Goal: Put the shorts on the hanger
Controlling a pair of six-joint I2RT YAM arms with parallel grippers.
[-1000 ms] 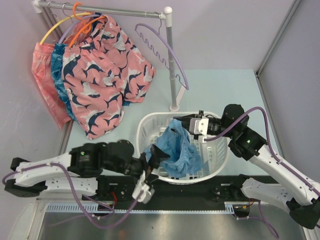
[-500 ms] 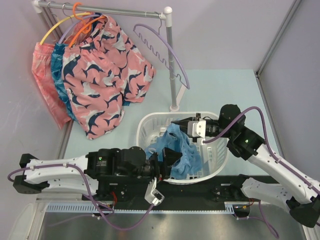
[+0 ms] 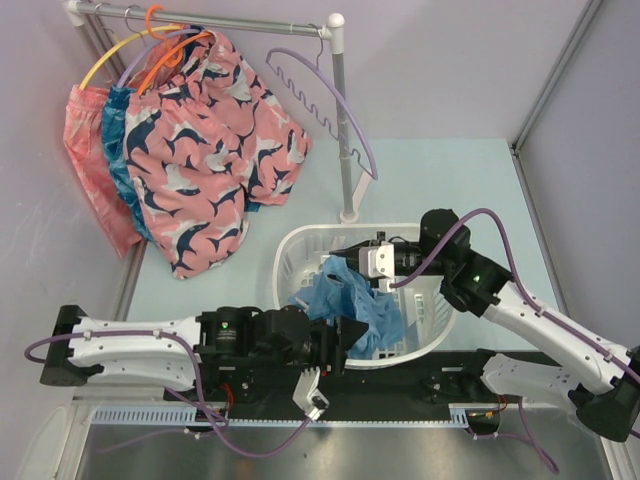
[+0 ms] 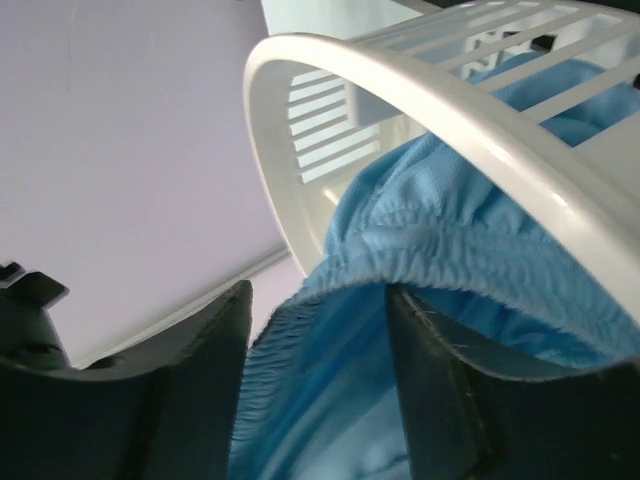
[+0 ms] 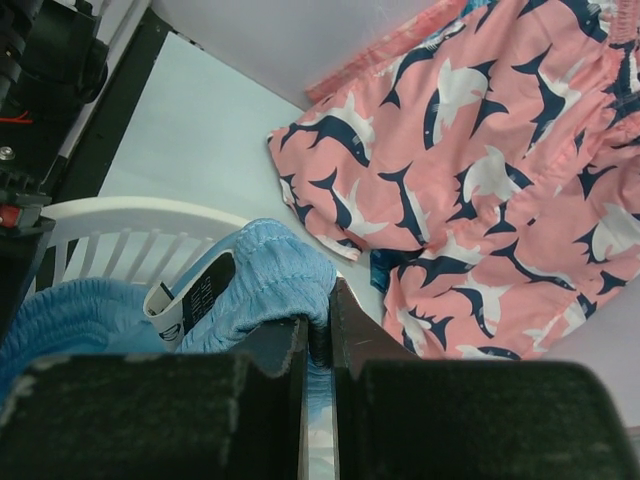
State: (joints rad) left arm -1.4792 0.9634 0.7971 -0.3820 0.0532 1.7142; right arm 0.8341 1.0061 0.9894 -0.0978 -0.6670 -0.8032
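Observation:
The light-blue shorts (image 3: 352, 302) lie bunched in the white basket (image 3: 288, 252). My right gripper (image 3: 347, 262) is shut on a fold of their elastic waistband (image 5: 262, 272) and holds it up; a black-and-white label (image 5: 190, 293) hangs beside the pinch (image 5: 320, 332). My left gripper (image 3: 343, 336) is at the basket's near rim (image 4: 420, 100). It is open, its dark fingers (image 4: 200, 385) standing either side of the shorts' waistband edge (image 4: 400, 250) without pressing it. The lavender hanger (image 3: 332, 98) hangs from the rail at the back, apart from both grippers.
Pink patterned shorts (image 3: 212, 150) and teal shorts (image 3: 122, 150) hang at the back left on orange (image 3: 160, 48) and yellow (image 3: 100, 62) hangers. The white rail post (image 3: 346, 150) stands just behind the basket. Walls close in the left and right sides.
My left arm has swung right and pushed its gripper onto the shorts at the basket's near rim, its jaws narrowing. My right gripper has drawn the held waistband leftward.

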